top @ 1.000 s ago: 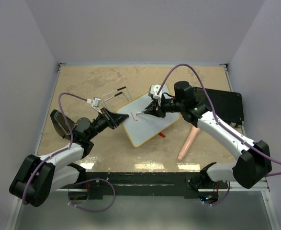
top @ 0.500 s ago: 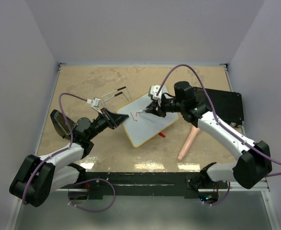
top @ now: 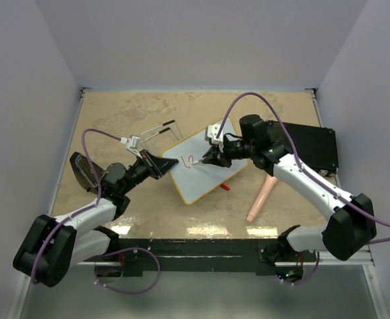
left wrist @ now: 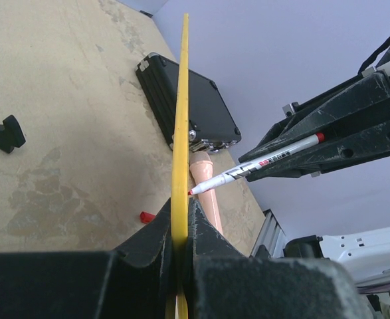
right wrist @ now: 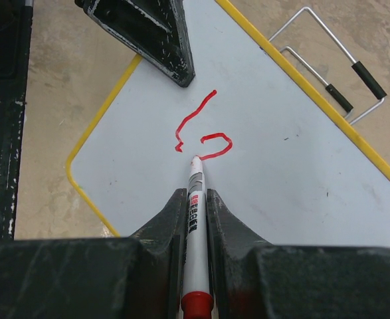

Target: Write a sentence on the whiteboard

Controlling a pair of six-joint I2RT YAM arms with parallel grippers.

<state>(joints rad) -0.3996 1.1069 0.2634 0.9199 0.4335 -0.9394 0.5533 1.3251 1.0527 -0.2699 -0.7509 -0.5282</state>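
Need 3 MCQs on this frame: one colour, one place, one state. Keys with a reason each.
1. Ink on the whiteboard is: A) blue B) red C) green
2. The black case lies: A) under the whiteboard B) in a claw C) on the table by its right edge
3. The left claw is: A) shut on the whiteboard's yellow rim B) open above the whiteboard C) shut on the case

Key:
1 B: the strokes by the marker tip are red.
2 C: the top view shows it lying there.
3 A: its wrist view shows both fingers pinching the rim.
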